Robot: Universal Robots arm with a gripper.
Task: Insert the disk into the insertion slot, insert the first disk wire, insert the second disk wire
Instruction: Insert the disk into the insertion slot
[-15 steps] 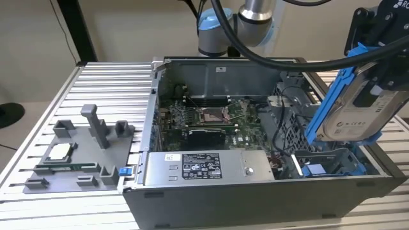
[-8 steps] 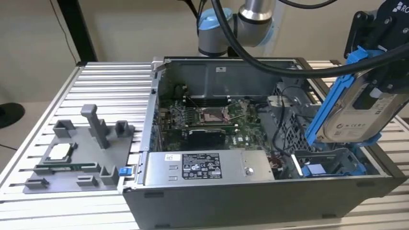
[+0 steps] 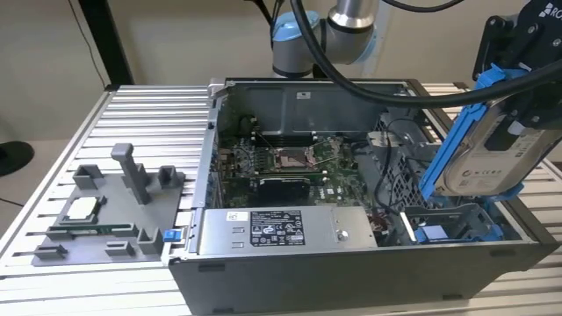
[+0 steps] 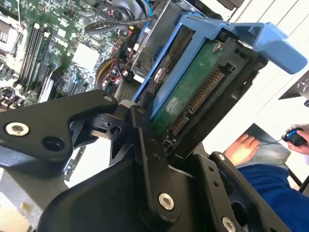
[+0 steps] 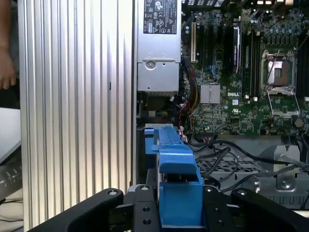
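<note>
My gripper (image 3: 516,128) is shut on the disk (image 3: 491,164), a silver-grey drive with a white label in a blue carrier frame (image 3: 452,141). It hangs tilted on edge above the open computer case at the exterior view's right. Just below it lies the insertion slot (image 3: 457,220), a dark-grey bay with a small blue tab (image 3: 430,234). In the second wrist view the gripper (image 4: 178,140) clamps the disk's green circuit-board side (image 4: 186,94). The first wrist view shows the gripper (image 5: 178,208) around the blue carrier (image 5: 174,174). Black cables (image 5: 219,154) lie loose nearby; which are the disk wires I cannot tell.
A grey labelled power-supply box (image 3: 281,229) sits at the case front beside the slot, the motherboard (image 3: 290,164) behind it, and a perforated cage (image 3: 395,164) to the right of the motherboard. A grey fixture plate (image 3: 105,210) lies on the ribbed table (image 3: 149,118). A person's hand (image 4: 244,147) rests close by.
</note>
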